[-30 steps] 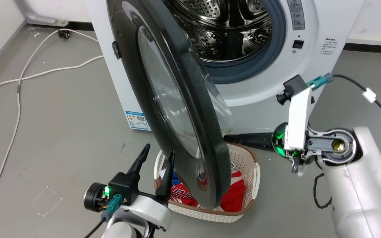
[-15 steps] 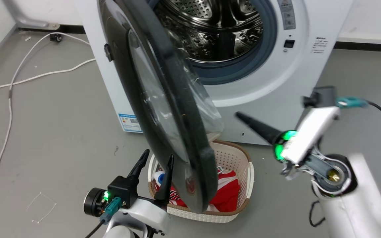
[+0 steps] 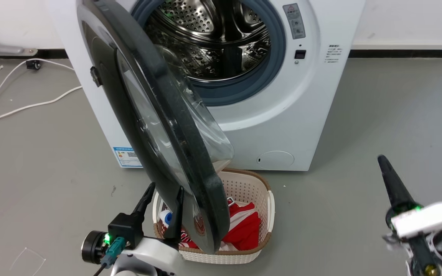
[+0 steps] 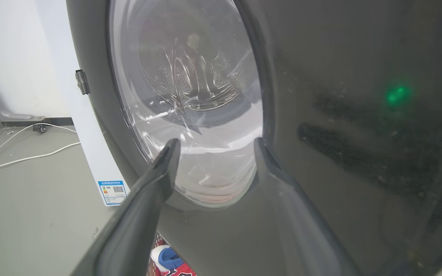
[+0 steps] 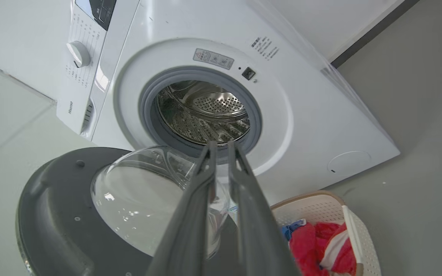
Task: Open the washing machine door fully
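The washing machine door (image 3: 184, 145) stands swung out from the white machine (image 3: 305, 115), its free edge pointing at me and its glass bowl facing the drum (image 3: 213, 42). My left gripper (image 3: 164, 191) is open beside the door's lower rim, on its glossy outer face (image 4: 340, 115); whether a finger touches it I cannot tell. My right gripper (image 3: 383, 163) is at the lower right, away from the door, fingers up and nearly together around nothing. In the right wrist view, the right gripper (image 5: 221, 147) points at the drum over the door (image 5: 52, 199).
A cream laundry basket (image 3: 269, 203) with red clothes stands on the floor under the door's lower edge, also in the right wrist view (image 5: 363, 237). White cables (image 3: 14, 109) lie on the grey floor left of the machine.
The camera has shifted. My right gripper has drawn back from the door's inner side to the lower right and now points up. My left gripper stays by the door's lower rim.
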You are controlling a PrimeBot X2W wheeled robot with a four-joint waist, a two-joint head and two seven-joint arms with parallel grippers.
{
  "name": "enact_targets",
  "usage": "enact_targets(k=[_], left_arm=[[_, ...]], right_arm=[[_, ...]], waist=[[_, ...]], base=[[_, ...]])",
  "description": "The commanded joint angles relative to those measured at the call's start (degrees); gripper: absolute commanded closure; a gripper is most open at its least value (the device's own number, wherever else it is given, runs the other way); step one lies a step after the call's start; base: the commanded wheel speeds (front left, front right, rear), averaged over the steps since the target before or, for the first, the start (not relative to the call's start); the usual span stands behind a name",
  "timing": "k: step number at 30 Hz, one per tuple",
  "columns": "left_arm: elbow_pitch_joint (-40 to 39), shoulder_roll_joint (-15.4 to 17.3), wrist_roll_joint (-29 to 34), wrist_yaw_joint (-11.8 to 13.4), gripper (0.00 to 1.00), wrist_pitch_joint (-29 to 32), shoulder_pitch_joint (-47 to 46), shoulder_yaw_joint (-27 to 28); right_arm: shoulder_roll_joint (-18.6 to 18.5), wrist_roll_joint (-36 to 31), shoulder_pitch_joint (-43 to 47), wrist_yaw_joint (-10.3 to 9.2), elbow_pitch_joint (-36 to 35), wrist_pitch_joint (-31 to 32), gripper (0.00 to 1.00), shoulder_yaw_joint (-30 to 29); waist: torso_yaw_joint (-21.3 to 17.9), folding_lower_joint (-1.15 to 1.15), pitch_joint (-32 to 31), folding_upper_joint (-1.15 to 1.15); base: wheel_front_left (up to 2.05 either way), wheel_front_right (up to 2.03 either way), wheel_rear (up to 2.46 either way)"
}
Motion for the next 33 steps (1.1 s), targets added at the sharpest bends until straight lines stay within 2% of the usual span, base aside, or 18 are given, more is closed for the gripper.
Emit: enact_targets(k=[1, 6, 12, 17, 22, 33], left_arm=[[-0.10, 0.39, 0.30, 0.23, 0.00, -0.15, 0.86, 0.43], [-0.08, 0.77, 0.39, 0.24, 0.00, -0.15, 1.94, 1.62], [0.11, 0.98, 0.75, -0.15, 0.00, -0.15, 2.06, 2.39], [0.34, 1.03, 1.07, -0.25, 0.00, -0.15, 1.86, 2.74], [0.50, 1.08, 1.17, -0.41, 0.00, -0.15, 2.48, 3.17], [1.37, 0.67, -0.23, -0.50, 0.00, -0.15, 3.16, 3.74]], right_arm=[[-0.42, -2.99, 1.96, 0.15, -0.98, -1.70, 0.00, -0.01], [-0.99, -17.20, 6.87, 0.15, -3.90, -8.37, 0.00, -0.85], [-1.19, -36.20, 10.36, 0.14, -8.48, -12.95, 0.00, -2.15], [-0.74, -46.71, 13.86, 0.08, -10.80, -15.17, 0.00, -0.11], [-0.04, -50.08, 15.84, 0.08, -8.18, -17.39, 0.00, 2.24], [0.67, -50.23, 13.65, 0.08, -4.19, -19.16, 0.00, 2.97]], waist=[[-0.48, 0.00, -0.26, 0.00], [-1.49, 0.00, -0.64, 0.00], [-1.91, 0.00, -0.75, 0.00], [-2.03, 0.00, -0.92, 0.00], [-2.43, 0.00, -1.23, 0.00], [-2.38, 0.00, -1.79, 0.00]], base=[[0.00, 0.00, 0.00], [0.00, 0.00, 0.00], [0.00, 0.00, 0.00], [0.00, 0.00, 0.00], [0.00, 0.00, 0.00], [0.00, 0.00, 0.00]])
